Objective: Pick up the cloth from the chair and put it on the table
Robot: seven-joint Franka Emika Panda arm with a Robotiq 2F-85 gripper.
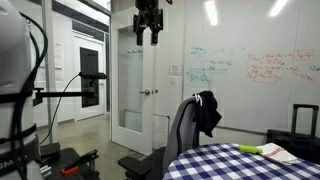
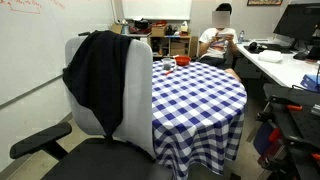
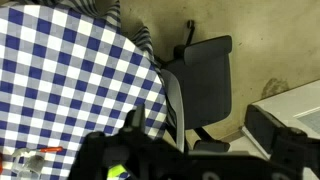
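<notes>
The black cloth (image 1: 208, 112) hangs draped over the top of the chair's light grey backrest (image 1: 183, 128). In an exterior view the cloth (image 2: 95, 80) covers part of the front of the backrest (image 2: 137, 95). The table (image 1: 240, 163) with the blue-and-white checkered tablecloth stands right beside the chair (image 2: 200, 95). My gripper (image 1: 148, 38) hangs high above, well clear of the chair, with its fingers apart and empty. In the wrist view the gripper (image 3: 150, 162) is a dark blur at the bottom, over the table (image 3: 70, 80) and the chair seat (image 3: 205, 85).
A yellow-green item and a towel (image 1: 265, 151) lie on the table, and a red item and a cup (image 2: 172, 64) sit at its far side. A person (image 2: 218, 40) sits at a desk behind. A whiteboard wall (image 1: 260, 70) and a door (image 1: 135, 85) stand behind the chair.
</notes>
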